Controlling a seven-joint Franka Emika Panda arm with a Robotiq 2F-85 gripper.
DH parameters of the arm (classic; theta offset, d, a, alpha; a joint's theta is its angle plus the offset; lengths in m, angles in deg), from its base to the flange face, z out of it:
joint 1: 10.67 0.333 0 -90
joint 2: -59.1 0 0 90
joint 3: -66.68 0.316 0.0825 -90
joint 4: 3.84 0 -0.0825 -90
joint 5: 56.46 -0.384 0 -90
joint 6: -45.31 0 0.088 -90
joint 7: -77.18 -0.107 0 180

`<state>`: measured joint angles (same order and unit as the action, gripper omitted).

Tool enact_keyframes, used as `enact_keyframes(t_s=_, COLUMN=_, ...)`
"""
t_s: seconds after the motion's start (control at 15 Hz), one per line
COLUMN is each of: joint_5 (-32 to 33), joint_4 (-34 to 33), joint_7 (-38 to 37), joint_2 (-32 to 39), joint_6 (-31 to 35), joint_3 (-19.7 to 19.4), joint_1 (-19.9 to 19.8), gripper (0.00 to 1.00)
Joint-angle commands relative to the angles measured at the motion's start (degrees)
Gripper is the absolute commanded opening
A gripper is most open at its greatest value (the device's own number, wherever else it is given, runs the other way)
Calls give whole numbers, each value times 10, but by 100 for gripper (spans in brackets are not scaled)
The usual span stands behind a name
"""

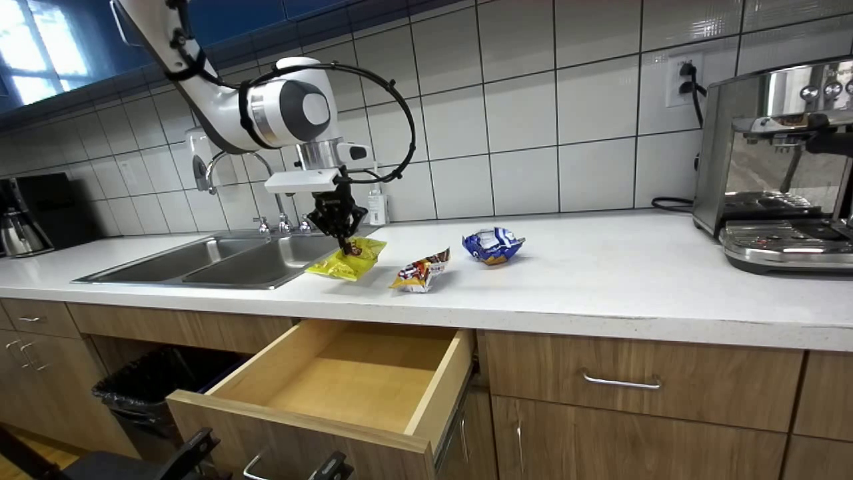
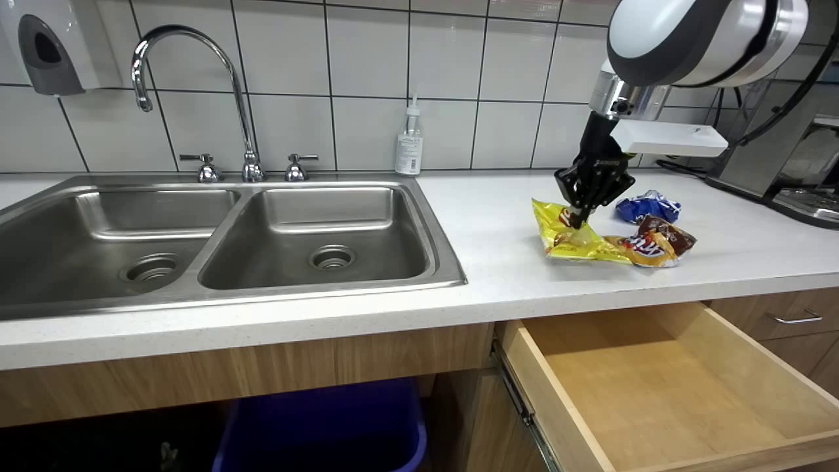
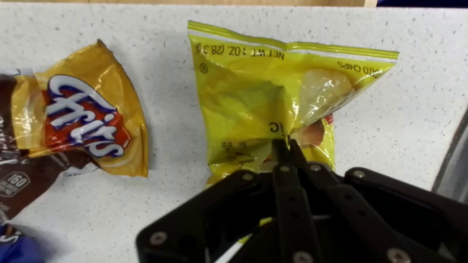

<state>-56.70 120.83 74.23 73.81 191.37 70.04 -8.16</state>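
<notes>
over the counter [image 1: 600, 293] in an exterior view, the gripper [image 1: 346, 249] is clamped on a yellow chip bag [image 1: 343, 269] just below it. in an exterior view that bag's between the sink [image 2: 442, 255] and the fritos bag [image 2: 649, 248]. wrist view: jaws pinching 1 fold, most of the bag spread toward the counter's front edge, sealed end roughly along it. long axis? too bunched to call.

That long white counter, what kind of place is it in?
Most likely a kitchen: the white counter has a double sink set into it and an espresso machine standing on it.
</notes>
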Motion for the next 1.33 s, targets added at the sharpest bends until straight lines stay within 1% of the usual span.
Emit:
enact_keyframes(t_s=0.0, joint_5=-18, joint_4=71, joint_7=24, joint_2=-62, joint_6=19, joint_3=5, joint_1=-3, gripper=0)
enact_keyframes(t_s=0.8, joint_5=-19, joint_4=206, joint_7=35, joint_2=-167, joint_6=35, joint_3=0, joint_1=1, gripper=0)
enact_keyframes(t_s=1.27, joint_5=-8, joint_4=258, joint_7=37, joint_2=-195, joint_6=30, joint_3=-1, joint_1=3, gripper=0)
